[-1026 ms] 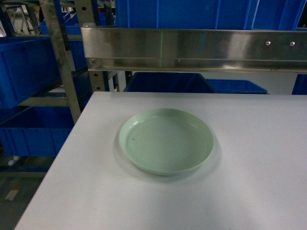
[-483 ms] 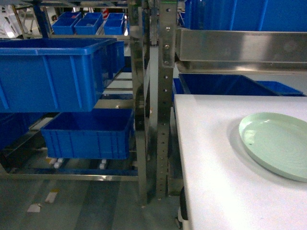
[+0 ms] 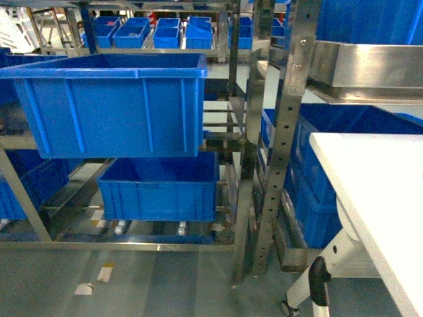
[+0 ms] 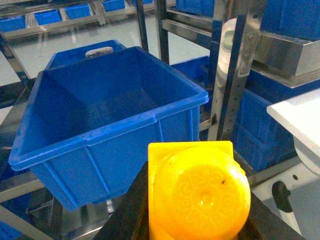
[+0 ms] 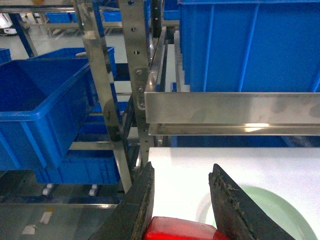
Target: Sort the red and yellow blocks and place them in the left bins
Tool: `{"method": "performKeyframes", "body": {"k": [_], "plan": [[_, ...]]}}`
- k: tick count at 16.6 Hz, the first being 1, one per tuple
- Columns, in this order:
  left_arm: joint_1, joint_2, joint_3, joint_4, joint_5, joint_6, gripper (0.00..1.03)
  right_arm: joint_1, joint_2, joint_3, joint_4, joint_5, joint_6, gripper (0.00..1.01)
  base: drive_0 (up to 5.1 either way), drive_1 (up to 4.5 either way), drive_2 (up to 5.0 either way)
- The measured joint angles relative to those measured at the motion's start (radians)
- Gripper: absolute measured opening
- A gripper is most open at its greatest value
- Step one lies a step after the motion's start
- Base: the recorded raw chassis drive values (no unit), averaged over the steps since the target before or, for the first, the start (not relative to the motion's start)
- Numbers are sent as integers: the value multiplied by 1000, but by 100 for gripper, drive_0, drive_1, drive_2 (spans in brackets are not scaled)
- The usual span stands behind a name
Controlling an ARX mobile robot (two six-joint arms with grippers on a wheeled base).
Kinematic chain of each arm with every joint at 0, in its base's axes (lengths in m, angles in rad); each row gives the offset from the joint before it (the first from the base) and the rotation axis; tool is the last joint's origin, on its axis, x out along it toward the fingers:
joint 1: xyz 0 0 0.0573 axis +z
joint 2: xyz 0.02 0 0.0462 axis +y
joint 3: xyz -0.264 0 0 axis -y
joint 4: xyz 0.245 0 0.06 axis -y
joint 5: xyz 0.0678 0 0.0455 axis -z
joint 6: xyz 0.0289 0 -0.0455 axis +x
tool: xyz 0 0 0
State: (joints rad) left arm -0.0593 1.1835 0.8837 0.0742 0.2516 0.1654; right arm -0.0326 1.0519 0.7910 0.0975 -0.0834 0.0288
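Observation:
In the left wrist view a yellow block (image 4: 199, 192) with a round embossed face fills the space between my left gripper's (image 4: 196, 202) dark fingers, which are shut on it. An empty blue bin (image 4: 125, 150) sits on the rack just beyond and to the left. In the right wrist view my right gripper (image 5: 182, 172) holds a red block (image 5: 177, 229) deep between its fingers, above the white table (image 5: 190, 165). The head view shows two blue bins, one upper (image 3: 112, 112) and one lower (image 3: 158, 191), and neither gripper.
Steel rack posts (image 3: 281, 132) stand between the bins and the white table (image 3: 377, 191). A pale green plate (image 5: 285, 210) lies on the table under my right gripper. A steel shelf (image 5: 230, 112) carries a big blue bin (image 5: 250, 45). More small blue bins (image 3: 152, 33) sit further back.
The head view has swung left, from the table and green plate to the rack of blue bins. The plate has left that view.

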Motion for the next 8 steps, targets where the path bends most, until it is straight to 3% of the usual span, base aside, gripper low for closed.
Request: {"method": "performKeyframes", "body": {"k": [8], "plan": [[0, 0, 0, -2, -2, 0, 27, 0, 0, 0, -1, 0, 0, 28, -503, 237, 237]]}}
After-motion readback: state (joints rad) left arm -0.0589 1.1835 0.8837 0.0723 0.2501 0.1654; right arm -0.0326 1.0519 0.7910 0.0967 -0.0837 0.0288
